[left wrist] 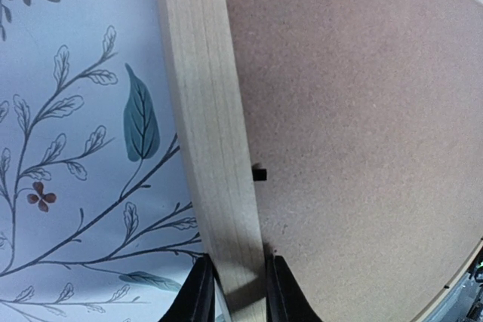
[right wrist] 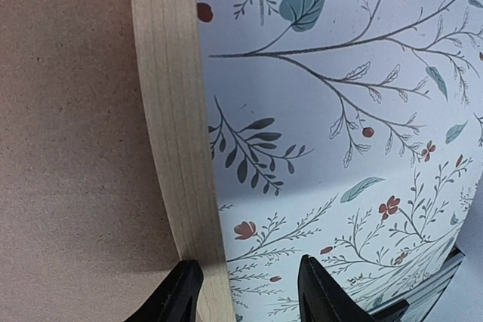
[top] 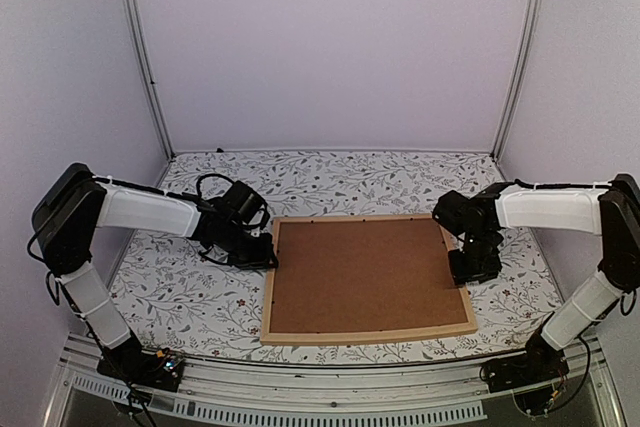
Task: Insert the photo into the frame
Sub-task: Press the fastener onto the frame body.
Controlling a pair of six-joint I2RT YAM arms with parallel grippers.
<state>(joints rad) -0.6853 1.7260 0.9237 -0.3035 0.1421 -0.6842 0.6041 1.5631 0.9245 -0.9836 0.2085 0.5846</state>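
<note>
Top camera: fixed high at the near side, tilted down and forward, far enough to take in the whole table and frame. Left wrist camera: very close, looking down on the frame's left rail. Right wrist camera: equally close, on the right rail. All three share frame, board and floral table top.

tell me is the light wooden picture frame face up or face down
Face down: the light wooden frame lies flat with its brown backing board showing on top.
</note>
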